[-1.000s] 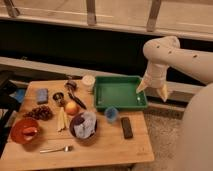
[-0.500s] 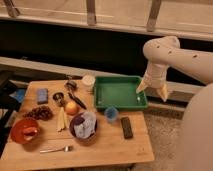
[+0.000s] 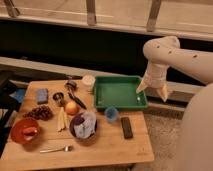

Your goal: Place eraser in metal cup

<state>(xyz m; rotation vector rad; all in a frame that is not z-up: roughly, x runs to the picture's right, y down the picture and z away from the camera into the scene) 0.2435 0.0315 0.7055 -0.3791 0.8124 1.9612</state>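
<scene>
The eraser (image 3: 127,127), a flat black bar, lies on the wooden table (image 3: 115,150) near its right edge, just right of the blue cup (image 3: 111,114). The metal cup (image 3: 58,97), small and silvery, stands left of centre, just above the apple (image 3: 72,107). My gripper (image 3: 152,89) hangs from the white arm above the right end of the green tray (image 3: 120,93), well above and to the right of the eraser. Its two pale fingers (image 3: 142,85) stand apart with nothing between them.
A white round cup (image 3: 88,81) stands left of the tray. A blue block (image 3: 42,95), grapes (image 3: 41,112), a banana (image 3: 62,119), an orange bowl (image 3: 24,131), a dark bowl with cloth (image 3: 83,125), a fork (image 3: 55,148) and dark utensils (image 3: 75,95) lie on the table.
</scene>
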